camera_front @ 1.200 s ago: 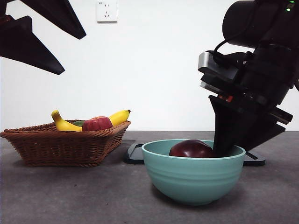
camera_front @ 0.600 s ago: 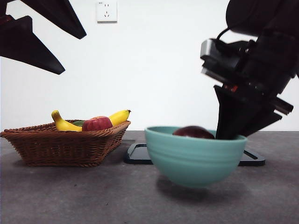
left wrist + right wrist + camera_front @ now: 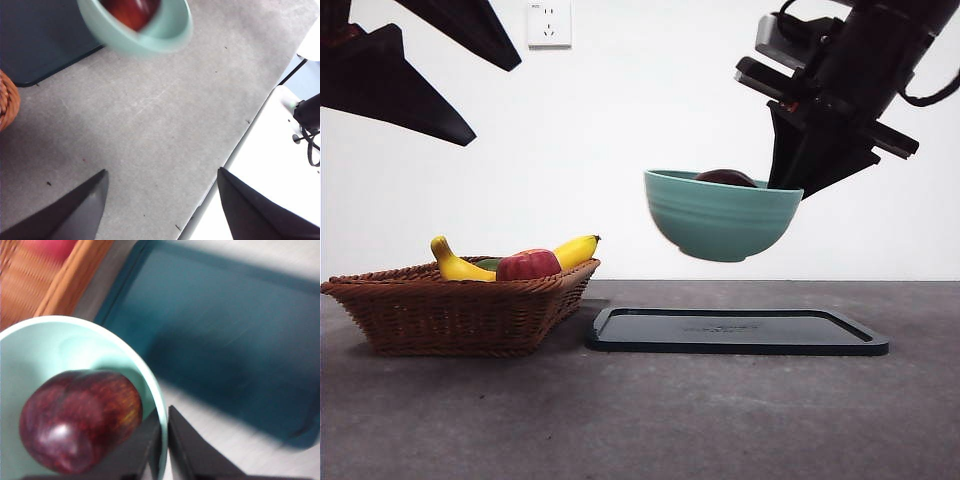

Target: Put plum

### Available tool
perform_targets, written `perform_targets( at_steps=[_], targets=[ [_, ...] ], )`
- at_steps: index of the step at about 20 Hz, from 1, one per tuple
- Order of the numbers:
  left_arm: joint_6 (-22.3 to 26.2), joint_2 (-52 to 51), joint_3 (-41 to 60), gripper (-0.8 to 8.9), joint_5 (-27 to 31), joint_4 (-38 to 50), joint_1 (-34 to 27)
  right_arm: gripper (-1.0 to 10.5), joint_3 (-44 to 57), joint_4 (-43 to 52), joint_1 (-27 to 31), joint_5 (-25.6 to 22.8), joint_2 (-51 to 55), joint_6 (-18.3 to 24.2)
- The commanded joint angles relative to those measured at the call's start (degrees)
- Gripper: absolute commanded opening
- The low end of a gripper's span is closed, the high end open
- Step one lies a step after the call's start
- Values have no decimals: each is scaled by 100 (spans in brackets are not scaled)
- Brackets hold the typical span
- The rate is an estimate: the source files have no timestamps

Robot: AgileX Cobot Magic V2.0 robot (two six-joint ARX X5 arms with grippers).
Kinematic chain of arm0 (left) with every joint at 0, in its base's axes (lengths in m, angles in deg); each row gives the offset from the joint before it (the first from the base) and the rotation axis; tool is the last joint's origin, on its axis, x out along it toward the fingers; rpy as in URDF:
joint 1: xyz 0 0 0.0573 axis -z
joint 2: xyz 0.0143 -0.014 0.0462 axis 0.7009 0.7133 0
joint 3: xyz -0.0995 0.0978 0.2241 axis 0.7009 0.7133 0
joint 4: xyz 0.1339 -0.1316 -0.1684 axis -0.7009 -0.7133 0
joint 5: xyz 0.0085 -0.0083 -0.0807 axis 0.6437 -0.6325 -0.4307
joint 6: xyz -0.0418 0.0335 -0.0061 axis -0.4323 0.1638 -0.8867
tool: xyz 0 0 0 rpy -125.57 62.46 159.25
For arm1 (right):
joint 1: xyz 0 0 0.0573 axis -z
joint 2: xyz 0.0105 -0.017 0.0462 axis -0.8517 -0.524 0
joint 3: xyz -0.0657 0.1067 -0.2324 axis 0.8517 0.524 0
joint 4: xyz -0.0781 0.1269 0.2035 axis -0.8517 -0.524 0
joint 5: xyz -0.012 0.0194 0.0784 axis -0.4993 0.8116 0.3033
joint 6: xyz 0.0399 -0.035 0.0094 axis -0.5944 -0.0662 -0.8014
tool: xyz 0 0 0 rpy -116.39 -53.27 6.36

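Note:
The dark maroon plum [image 3: 725, 178] [image 3: 82, 417] lies inside a teal bowl [image 3: 720, 215] [image 3: 75, 347]. My right gripper [image 3: 790, 175] [image 3: 164, 415] is shut on the bowl's rim, one jaw inside and one outside. It holds the bowl in the air, slightly tilted, above the black tray [image 3: 735, 330] [image 3: 225, 340]. High at the left of the front view, my left gripper [image 3: 492, 100] [image 3: 162, 177] stands open and holds nothing. Its wrist view looks down on the bowl [image 3: 150, 42] with the plum [image 3: 132, 10] in it.
A wicker basket [image 3: 460, 305] [image 3: 30, 280] stands left of the tray with a red apple [image 3: 527, 265], bananas [image 3: 575, 250] and something green in it. Grey tabletop lies in front of the tray. The table's edge [image 3: 240, 145] shows in the left wrist view.
My right gripper has lifted the bowl with the plum off the table in front of the tray, high into the air over the tray. The left gripper barely moved.

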Motion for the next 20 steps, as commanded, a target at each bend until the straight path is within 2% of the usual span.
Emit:
perform_targets(
  at_steps=[1,8,13,20],
  targets=[
    [-39,20,-37,343,-39,46,42,9,-551,-118,160,-20,-487,116],
    [-59,20,-37,343,-39,219,42,9,-1661,-210,474,-92,-1873,225],
    [-101,20,-37,343,-39,656,42,9,-1707,50,476,-153,-2437,232],
    [-101,20,-37,343,-37,1049,42,9,-1707,129,485,-258,-2566,240]
  ],
)
